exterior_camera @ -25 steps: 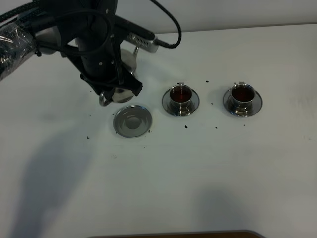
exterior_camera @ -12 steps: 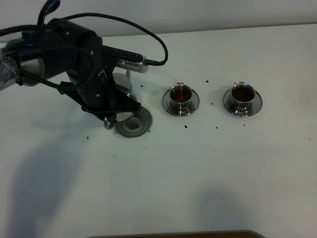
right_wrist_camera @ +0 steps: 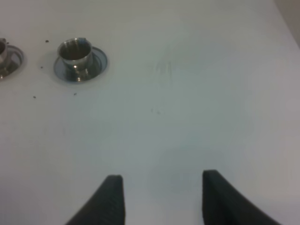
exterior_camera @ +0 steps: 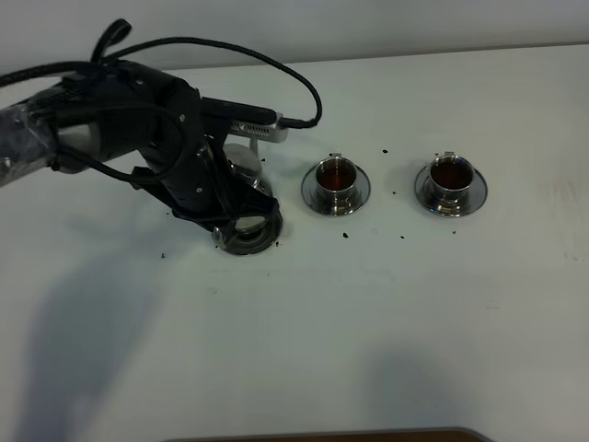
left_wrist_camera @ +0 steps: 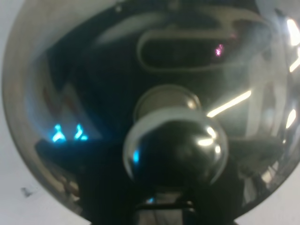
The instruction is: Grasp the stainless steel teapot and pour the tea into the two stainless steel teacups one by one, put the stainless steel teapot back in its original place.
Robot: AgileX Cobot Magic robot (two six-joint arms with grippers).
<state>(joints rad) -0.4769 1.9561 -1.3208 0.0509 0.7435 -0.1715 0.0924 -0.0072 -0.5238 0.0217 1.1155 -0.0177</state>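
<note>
White worktop [exterior_camera: 386,313] carries two filled cups [exterior_camera: 336,177] [exterior_camera: 450,177] on saucers. At the left the teapot [left_wrist_camera: 154,93] sits directly under the left hand [exterior_camera: 225,198], which is clamped on it over the round saucer [exterior_camera: 248,241]; arm and hand hide most of both. Well apart, the right hand [right_wrist_camera: 161,197] hangs open above bare worktop.
</note>
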